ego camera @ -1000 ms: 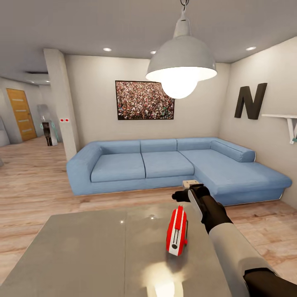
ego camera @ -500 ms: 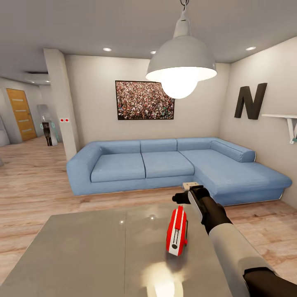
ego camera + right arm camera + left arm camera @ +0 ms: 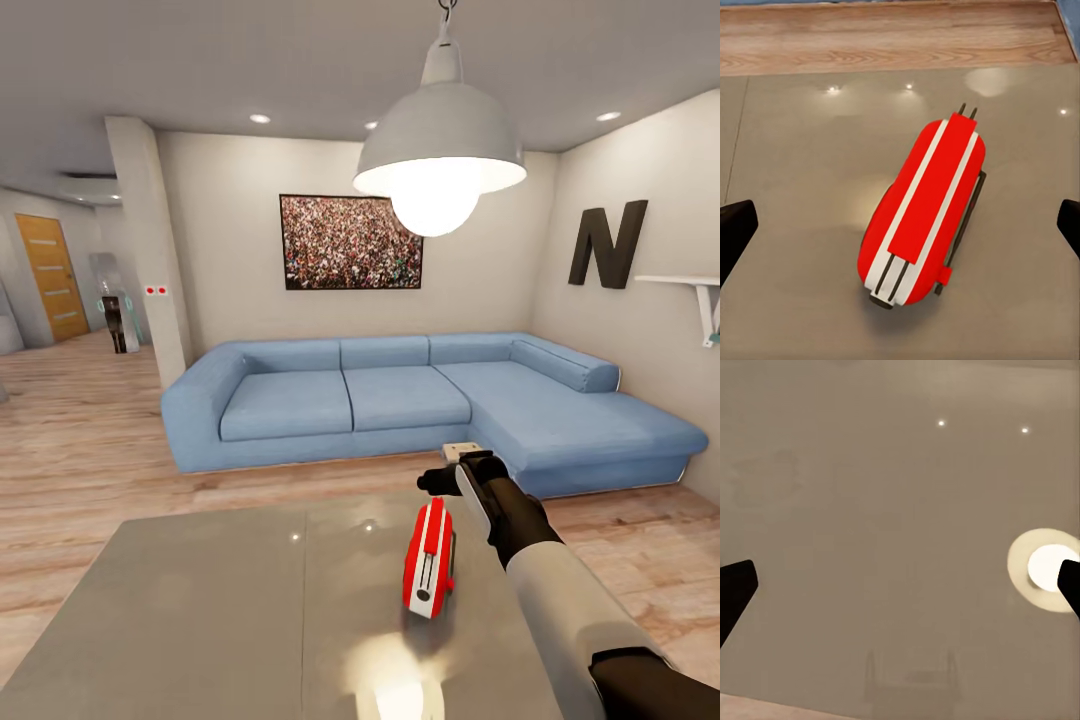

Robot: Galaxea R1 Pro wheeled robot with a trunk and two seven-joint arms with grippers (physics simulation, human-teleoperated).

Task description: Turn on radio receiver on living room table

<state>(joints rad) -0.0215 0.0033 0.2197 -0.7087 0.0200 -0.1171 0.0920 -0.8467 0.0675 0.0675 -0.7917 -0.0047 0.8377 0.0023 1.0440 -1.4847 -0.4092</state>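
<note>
No visible change over the last second: right gripper (image 3: 900, 225) hovers above the radio receiver (image 3: 430, 558) on the table (image 3: 220, 620), wide open, empty; switch-on apparently pending

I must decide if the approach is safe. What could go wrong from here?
1. The radio stands on its narrow edge on the glossy table; a sideways push may tip or slide it.
2. The right tool is open above the radio's top; its dial is not visible, so a press could miss the switch.
</note>
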